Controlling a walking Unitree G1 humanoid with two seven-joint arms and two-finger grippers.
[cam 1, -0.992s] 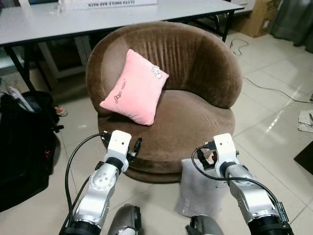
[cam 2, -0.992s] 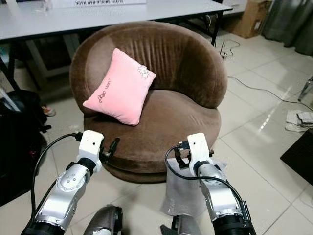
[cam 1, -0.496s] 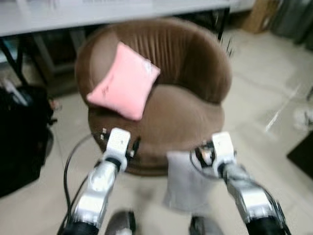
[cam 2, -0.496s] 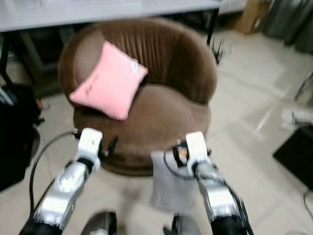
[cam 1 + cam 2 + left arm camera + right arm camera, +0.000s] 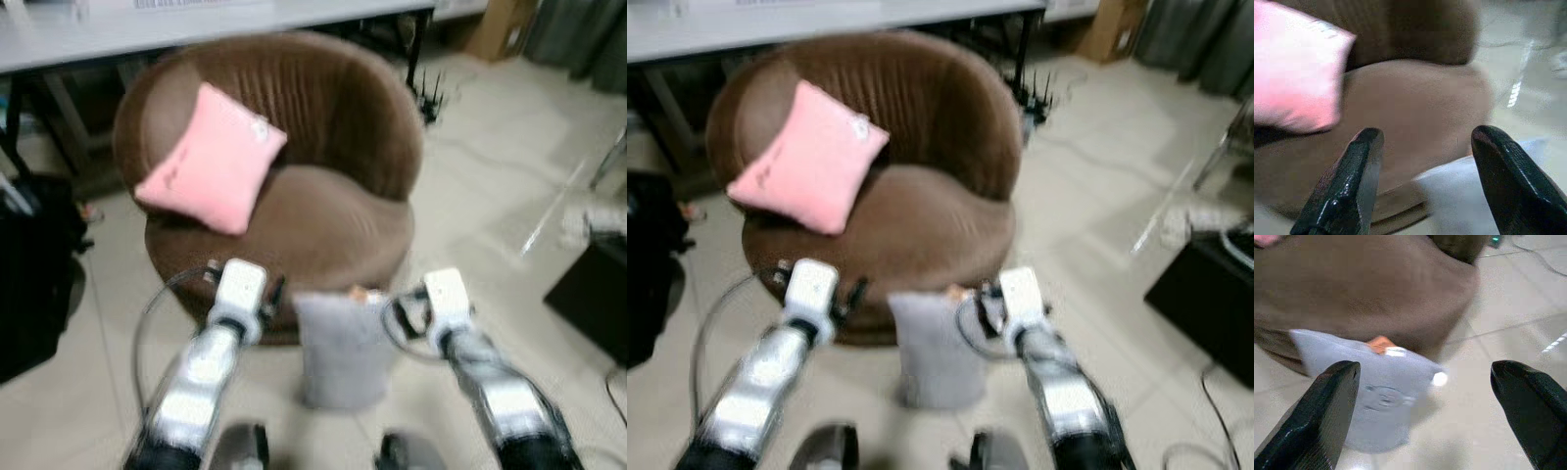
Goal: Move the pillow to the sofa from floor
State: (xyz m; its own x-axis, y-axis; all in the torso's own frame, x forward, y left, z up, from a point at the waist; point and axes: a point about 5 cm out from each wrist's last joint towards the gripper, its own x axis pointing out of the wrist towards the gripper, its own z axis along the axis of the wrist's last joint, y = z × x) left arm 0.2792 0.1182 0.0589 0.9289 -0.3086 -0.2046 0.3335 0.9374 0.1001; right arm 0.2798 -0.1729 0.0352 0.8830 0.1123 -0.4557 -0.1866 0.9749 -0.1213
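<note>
Soft grey fabric pillow (image 5: 338, 348) at lower centre, floor-bound; both end effectors released; pinch its top edge.

Pale glossy tile floor (image 5: 490, 196), light streaks at right. Grey table (image 5: 196, 29) along far side. Black bag (image 5: 34, 284) far left. Cardboard box (image 5: 490, 27) far right, cables (image 5: 431, 93) nearby.
</note>
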